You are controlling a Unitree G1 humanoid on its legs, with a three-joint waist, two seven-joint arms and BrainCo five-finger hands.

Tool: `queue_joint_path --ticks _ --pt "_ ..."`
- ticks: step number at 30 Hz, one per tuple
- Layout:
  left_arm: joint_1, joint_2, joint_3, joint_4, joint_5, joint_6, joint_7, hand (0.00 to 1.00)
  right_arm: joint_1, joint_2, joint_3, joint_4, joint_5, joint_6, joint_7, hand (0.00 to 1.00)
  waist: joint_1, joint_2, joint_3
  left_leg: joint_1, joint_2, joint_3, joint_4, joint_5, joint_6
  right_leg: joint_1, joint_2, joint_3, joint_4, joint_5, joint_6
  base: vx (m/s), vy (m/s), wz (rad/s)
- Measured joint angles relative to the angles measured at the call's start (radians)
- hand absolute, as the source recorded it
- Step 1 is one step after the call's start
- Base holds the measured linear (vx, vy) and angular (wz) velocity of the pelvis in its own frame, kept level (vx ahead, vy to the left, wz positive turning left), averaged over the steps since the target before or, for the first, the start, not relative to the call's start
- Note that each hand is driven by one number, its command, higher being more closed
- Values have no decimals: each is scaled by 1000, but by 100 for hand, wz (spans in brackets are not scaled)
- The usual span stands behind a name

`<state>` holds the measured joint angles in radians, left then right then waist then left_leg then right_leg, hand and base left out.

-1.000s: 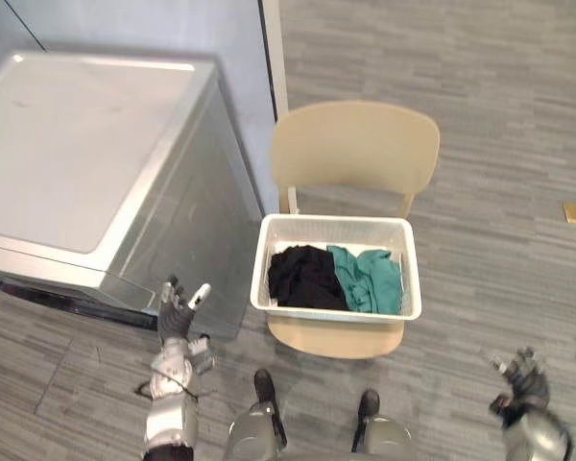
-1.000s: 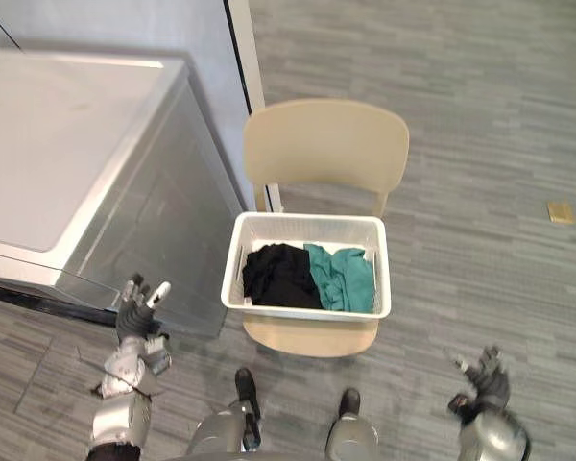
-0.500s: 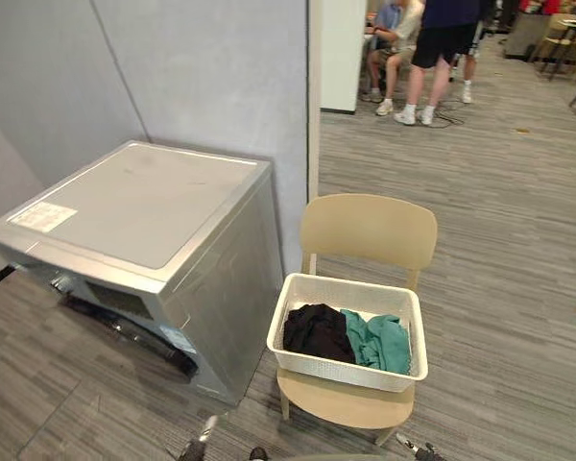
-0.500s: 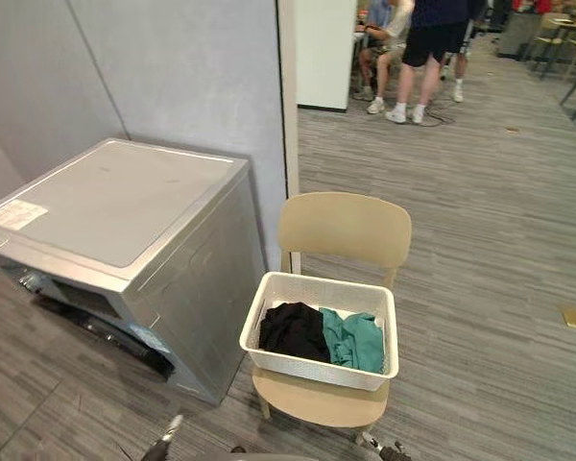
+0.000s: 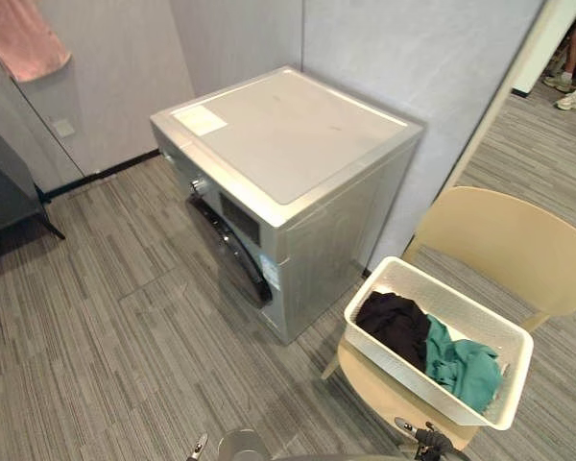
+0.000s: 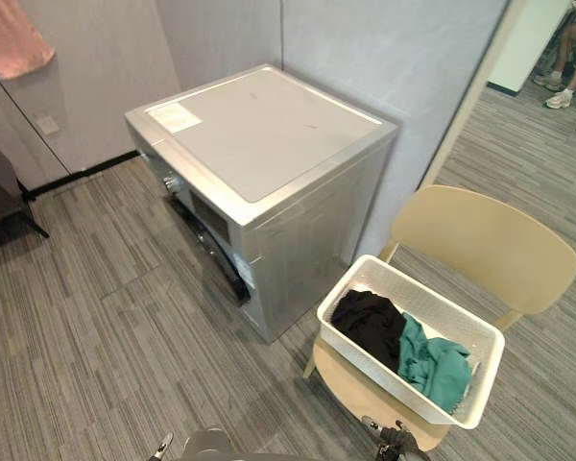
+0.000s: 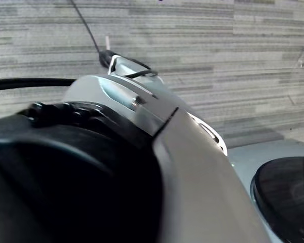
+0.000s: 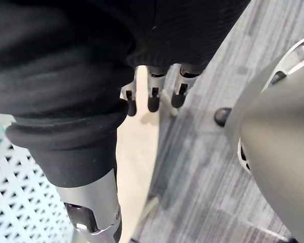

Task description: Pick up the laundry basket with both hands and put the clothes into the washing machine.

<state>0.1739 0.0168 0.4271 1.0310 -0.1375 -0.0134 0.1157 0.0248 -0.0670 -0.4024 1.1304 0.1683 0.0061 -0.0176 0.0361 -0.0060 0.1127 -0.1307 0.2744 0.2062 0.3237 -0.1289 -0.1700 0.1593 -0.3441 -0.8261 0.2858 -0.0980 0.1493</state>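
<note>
White laundry basket (image 5: 415, 382) rests on the chair (image 5: 499, 240); right hand (image 8: 153, 93) hangs slack, left hand (image 5: 198, 448) cut off, open and empty.

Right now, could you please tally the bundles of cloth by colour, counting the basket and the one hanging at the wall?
Black: 1, the black bundle in the laundry basket
Teal: 1, the teal bundle beside it in the basket
Pink: 1, the pink cloth hanging past the washing machine
Total: 3

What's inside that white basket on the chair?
The basket holds a black garment and a teal garment, lying side by side. Anything beneath them, and the basket's floor there, is covered.
</note>
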Motion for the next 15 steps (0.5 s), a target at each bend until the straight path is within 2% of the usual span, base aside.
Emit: queue_joint_path --ticks 1,2,4,6,7,8,9,10,11,12,13,14,15 --pt "-16 37 -40 -1 1 -1 0 0 -7 19 -5 25 1 1 1 0 -4 -29 8 -4 -37 1 -20 10 13 -10 -28 5 -4 28 0 82 354 42" --pt "-42 60 -78 -1 2 -1 0 0 -13 29 -7 56 11 5 0 0 3 -36 18 -16 -54 -7 6 9 17 -9 -44 14 -6 88 -6 69 403 32" --pt "-51 67 -126 -12 21 -4 -3 0 -19 33 -13 55 24 5 -3 0 4 -22 13 -10 -95 -7 23 4 27 -10 -87 51 18 190 -5 15 365 23" --pt "-72 67 -168 -22 43 -13 -8 0 -29 22 -12 49 27 12 -2 0 4 -4 -3 -7 -127 -11 -8 -9 69 -46 -131 70 67 255 -38 -1 255 21" --pt "-83 69 -189 -22 54 -19 -8 0 -38 21 -11 32 26 14 -1 0 4 -7 -7 5 -154 -20 -39 -3 95 -68 -157 95 104 283 -75 -6 209 22" --pt "-90 69 -206 -22 66 -20 -8 0 -41 21 -3 16 26 15 -1 0 1 3 -6 13 -176 -36 -74 10 117 -108 -175 149 147 313 -127 -26 223 40" --pt "-93 72 -224 -22 73 -20 -8 0 -41 24 18 -6 26 11 0 0 -2 17 -2 27 -190 -57 -121 25 142 -152 -154 267 193 273 -195 -42 207 51" --pt "-91 81 -231 -18 73 -18 -7 0 -50 28 60 -19 27 14 2 0 -5 20 2 53 -195 -71 -167 40 163 -179 -92 372 234 156 -191 -41 124 49" --pt "-89 89 -230 -18 73 -16 -6 0 -54 32 86 -19 26 14 3 0 -5 20 2 71 -196 -80 -192 50 172 -189 -52 408 251 101 -167 -23 71 47" --pt "-76 103 -228 -17 73 -13 -6 0 -54 43 129 -35 26 14 6 0 -11 20 3 101 -195 -102 -234 69 175 -198 28 443 271 16 -140 -13 26 58" --pt "-66 112 -227 -7 74 -12 -6 0 -47 52 174 -66 27 10 11 0 -24 16 3 130 -196 -121 -270 86 175 -198 103 448 261 -48 -138 -6 -20 57" --pt "-64 112 -225 1 74 -12 -6 0 -45 55 194 -77 28 7 16 0 -23 13 5 146 -197 -123 -286 93 170 -199 141 451 242 -69 -131 -30 -95 45" --pt "-52 107 -216 4 79 -11 -7 0 -42 64 233 -95 32 -1 24 0 -21 -4 6 158 -206 -123 -302 102 166 -197 220 483 150 -79 -114 -21 -167 20"
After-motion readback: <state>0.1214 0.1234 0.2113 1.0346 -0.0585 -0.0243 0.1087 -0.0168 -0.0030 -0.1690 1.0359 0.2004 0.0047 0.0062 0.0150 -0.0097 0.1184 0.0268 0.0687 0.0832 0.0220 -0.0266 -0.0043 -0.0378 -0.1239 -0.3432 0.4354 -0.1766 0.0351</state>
